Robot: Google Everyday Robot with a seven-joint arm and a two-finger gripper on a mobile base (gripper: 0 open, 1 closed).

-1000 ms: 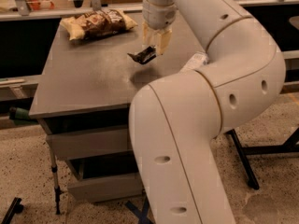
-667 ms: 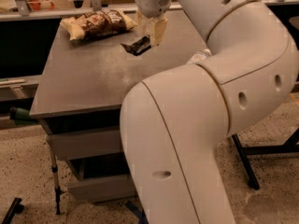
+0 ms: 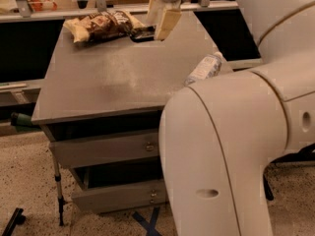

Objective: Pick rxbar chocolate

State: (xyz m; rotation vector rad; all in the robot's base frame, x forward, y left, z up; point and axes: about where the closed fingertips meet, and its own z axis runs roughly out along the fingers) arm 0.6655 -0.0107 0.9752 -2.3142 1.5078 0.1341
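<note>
The rxbar chocolate [image 3: 142,34] is a small flat black wrapper held between the pale fingers [image 3: 165,22] of my gripper [image 3: 154,32]. The gripper is over the far part of the grey table [image 3: 113,77], just right of the chip bag. It is shut on the bar's right end, and the bar hangs tilted well above the tabletop. My large white arm fills the right and front of the view and hides the table's right edge.
A yellow-brown chip bag [image 3: 101,24] lies at the table's far left, close to the bar. A clear plastic bottle [image 3: 204,68] lies on its side at the right, partly behind my arm. Drawers [image 3: 103,149] sit under the tabletop, and a rail [image 3: 59,14] runs behind.
The gripper has carried the bar away from the table's middle toward the far edge and the chip bag. The arm covers more of the right side.
</note>
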